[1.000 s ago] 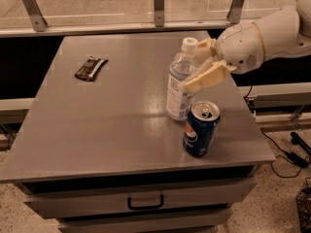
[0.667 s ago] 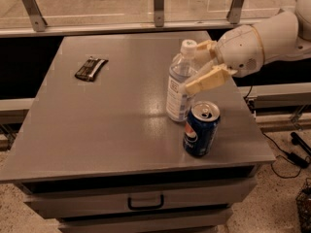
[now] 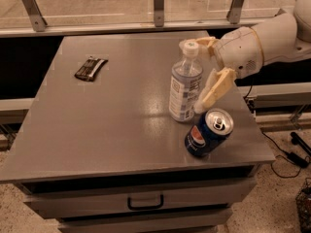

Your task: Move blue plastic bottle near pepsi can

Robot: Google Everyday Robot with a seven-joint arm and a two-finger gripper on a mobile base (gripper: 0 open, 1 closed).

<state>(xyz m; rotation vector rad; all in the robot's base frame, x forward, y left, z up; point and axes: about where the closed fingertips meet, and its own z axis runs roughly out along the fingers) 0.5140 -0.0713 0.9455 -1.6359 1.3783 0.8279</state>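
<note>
The blue plastic bottle (image 3: 184, 84), clear with a white cap and white label, stands upright on the grey table (image 3: 112, 125) right of centre. The pepsi can (image 3: 209, 132) leans over just in front of it and to its right, close to the table's front right corner, with a small gap between them. My gripper (image 3: 201, 74) is at the bottle's right side, open. One cream finger (image 3: 216, 87) slants down beside the bottle's lower right, and the other finger (image 3: 206, 41) is level with the cap. The fingers do not clamp the bottle.
A dark flat snack wrapper (image 3: 91, 68) lies at the table's back left. A drawer with a handle (image 3: 146, 202) is under the tabletop. A railing with metal posts (image 3: 158, 6) runs behind the table. Cables (image 3: 286, 154) lie on the floor at the right.
The gripper has opened wider beside the bottle, with its fingers spread. The bottle has stayed in place, but the can now leans to the right.
</note>
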